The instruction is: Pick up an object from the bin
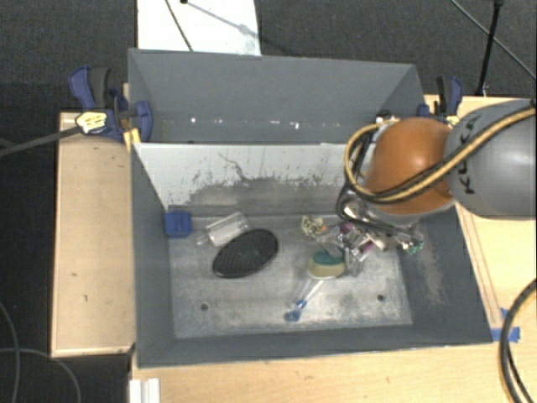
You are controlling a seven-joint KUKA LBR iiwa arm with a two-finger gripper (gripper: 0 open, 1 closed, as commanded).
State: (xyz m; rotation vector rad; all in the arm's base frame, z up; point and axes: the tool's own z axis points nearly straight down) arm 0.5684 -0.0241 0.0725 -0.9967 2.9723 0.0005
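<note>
Nearest the front wall lies a clear blue-tipped stick (300,299). Just behind it, a round green-and-cream disc (326,265) sits touching or just beside the gripper (350,250), which hangs low. I cannot tell whether the gripper is apart or together. This looks like the grasp stage, and the next move calls for centring on the disc and closing. A black oval brush (245,252) lies well apart to the left.

Close beside the gripper (357,246), toward the view's left, a round green disc (327,266) and a small speckled piece (314,225) block the way. Nearer the camera from it, the bin (382,296) floor lies bare. A blue-tipped clear stick (302,299) and a black oval brush (245,252) lie farther left.
</note>
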